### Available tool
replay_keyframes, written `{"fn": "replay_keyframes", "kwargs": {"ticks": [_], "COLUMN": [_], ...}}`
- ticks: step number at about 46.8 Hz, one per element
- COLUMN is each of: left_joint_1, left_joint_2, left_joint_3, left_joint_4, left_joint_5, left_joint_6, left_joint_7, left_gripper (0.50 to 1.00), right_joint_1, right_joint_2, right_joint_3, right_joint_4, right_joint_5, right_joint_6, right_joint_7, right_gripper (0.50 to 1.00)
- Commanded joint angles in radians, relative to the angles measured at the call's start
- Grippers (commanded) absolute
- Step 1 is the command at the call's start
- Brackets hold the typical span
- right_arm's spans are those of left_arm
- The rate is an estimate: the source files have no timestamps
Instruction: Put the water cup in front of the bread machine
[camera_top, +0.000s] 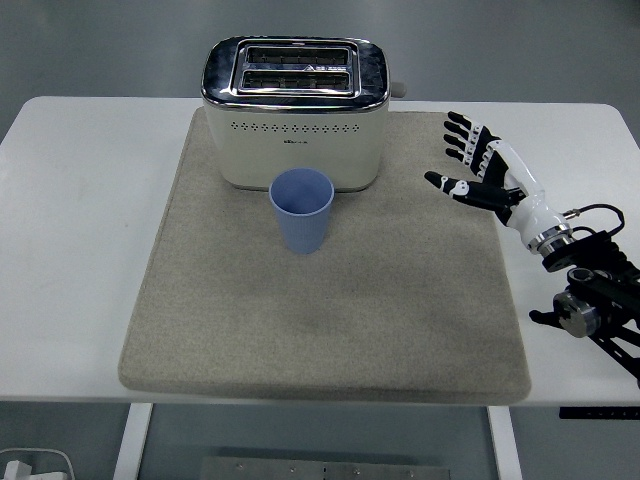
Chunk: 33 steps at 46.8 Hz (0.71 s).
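cup (302, 210): upright on mat (200, 310), just in front of toaster (295, 112) | right hand (486, 173): fingers spread, holding nothing, over mat's right edge, well right of toaster | table (70, 250): white

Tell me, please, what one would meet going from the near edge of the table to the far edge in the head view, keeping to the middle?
Grey mat at the near edge → blue water cup, standing upright → bread machine. The open right hand is off to the right.
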Motion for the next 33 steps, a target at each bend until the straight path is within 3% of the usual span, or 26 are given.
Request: {"fn": "replay_keyframes", "kwargs": {"ticks": [1, 10, 16, 26, 29, 33], "left_joint_1": [0.000, 0.000, 0.000, -0.001, 0.000, 0.000], "left_joint_2": [0.000, 0.000, 0.000, 0.000, 0.000, 0.000], "left_joint_3": [0.000, 0.000, 0.000, 0.000, 0.000, 0.000], "left_joint_4": [0.000, 0.000, 0.000, 0.000, 0.000, 0.000], "left_joint_5": [0.000, 0.000, 0.000, 0.000, 0.000, 0.000], "left_joint_6": [0.000, 0.000, 0.000, 0.000, 0.000, 0.000], "left_joint_7": [0.000, 0.000, 0.000, 0.000, 0.000, 0.000], "left_gripper": [1.000, 1.000, 1.000, 1.000, 1.000, 1.000], "right_joint_1": [0.012, 0.049, 0.063, 0.111, 0.127, 0.141], "right_joint_2": [-0.001, 0.015, 0.015, 0.021, 0.022, 0.021], "right_joint_3": [0.012, 0.019, 0.024, 0.024, 0.024, 0.025], "right_joint_4": [-0.004, -0.036, -0.043, -0.073, -0.084, -0.089], "right_joint_5": [0.055, 0.123, 0.187, 0.208, 0.219, 0.251], "right_joint_6": [-0.002, -0.012, 0.004, 0.016, 0.038, 0.073], "right_joint_7": [-0.028, -0.043, -0.120, -0.149, -0.188, -0.285], "right_gripper": [0.919, 0.919, 0.919, 0.919, 0.919, 0.919]}}
